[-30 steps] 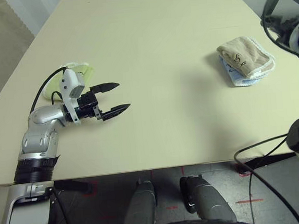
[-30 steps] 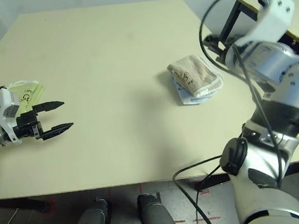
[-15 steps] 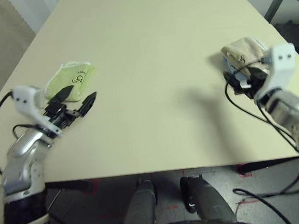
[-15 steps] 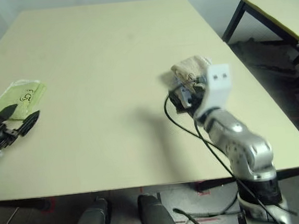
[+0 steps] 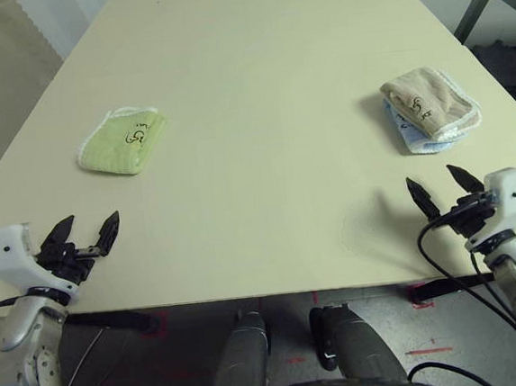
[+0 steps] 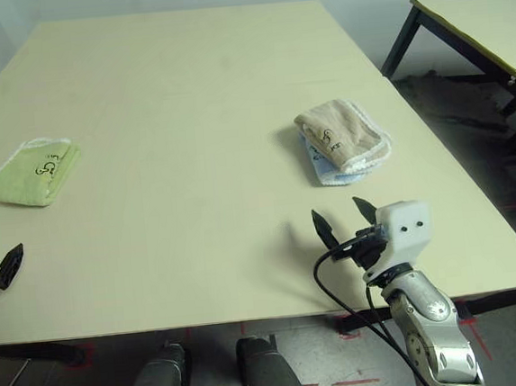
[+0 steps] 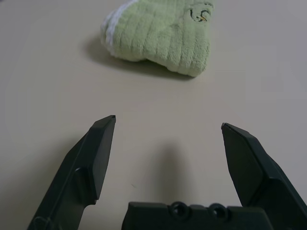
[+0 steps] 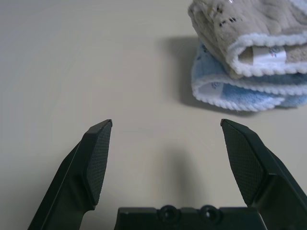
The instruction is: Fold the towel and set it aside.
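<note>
Right claw (image 5: 445, 188) released, pulled back to near tabletop (image 5: 258, 94) edge | left claw (image 5: 87, 236) released, also withdrawn | towel (image 5: 429, 100) folded on light blue towel (image 5: 420, 135), far right | task looks finished

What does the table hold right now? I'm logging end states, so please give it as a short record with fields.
towel: beige towel, folded, lying on top of the light blue towel, toward the table's right side
green towel: light green towel, folded, alone on the left side
left gripper: open, near the front edge, holding nothing
right gripper: open, near the front edge, short of the stacked towels
table: cream table
</note>
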